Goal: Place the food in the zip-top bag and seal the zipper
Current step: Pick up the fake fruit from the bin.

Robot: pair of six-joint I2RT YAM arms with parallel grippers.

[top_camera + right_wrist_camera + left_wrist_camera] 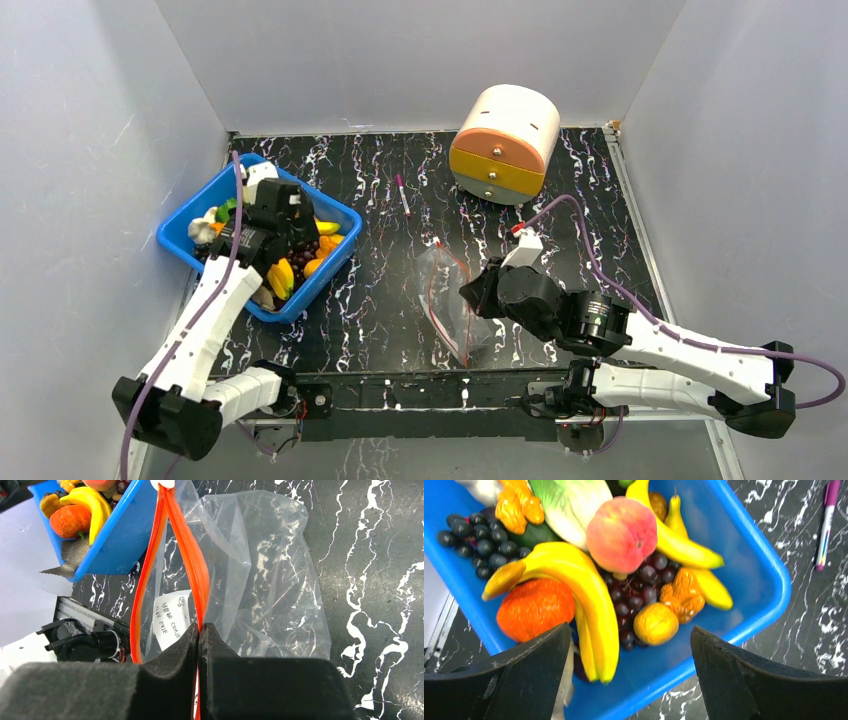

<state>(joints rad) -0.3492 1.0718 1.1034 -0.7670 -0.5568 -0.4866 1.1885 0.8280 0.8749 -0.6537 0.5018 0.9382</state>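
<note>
Red-orange zipper (200, 580) of the zip-top bag (270, 580), beside the blue bin (769, 575), sits pinched in the right gripper (199, 630). The left gripper (631, 645) hangs spread over the bin's food (621, 532).

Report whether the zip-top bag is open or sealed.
Open: the zip-top bag has its zipper strips gaping apart; the right gripper pinches one.
</note>
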